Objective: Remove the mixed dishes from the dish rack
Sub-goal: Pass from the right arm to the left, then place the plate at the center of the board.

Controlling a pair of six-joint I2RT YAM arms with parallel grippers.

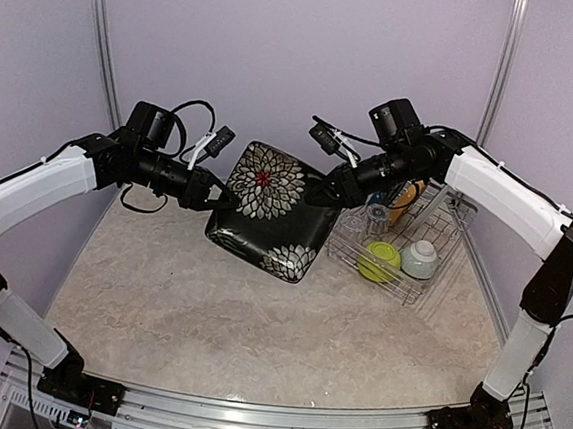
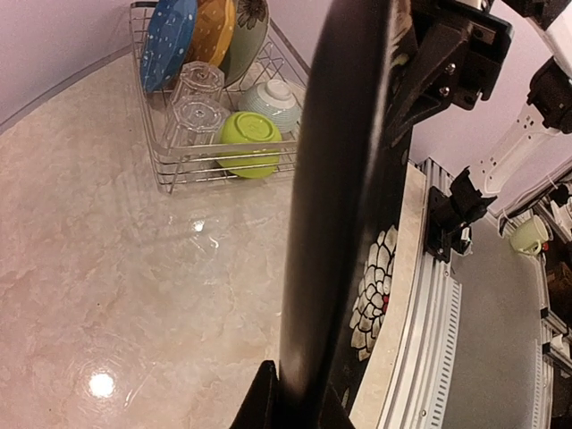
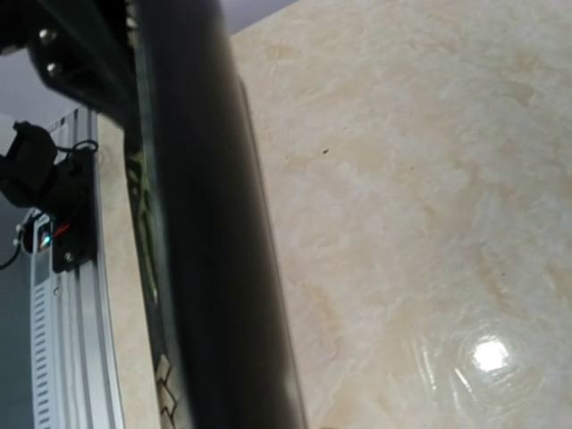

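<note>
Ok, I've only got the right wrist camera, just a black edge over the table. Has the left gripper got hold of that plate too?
Observer: Yes. From above, the left gripper looks closed on the left edge of the black plate, opposite the right gripper.
Operator: Where's the rack from there?
Observer: The rack sits just beyond the plate, on the right arm's side.
Operator: What's in it?
Observer: A green bowl, a pale bowl, two glasses and three plates standing on edge.
</note>
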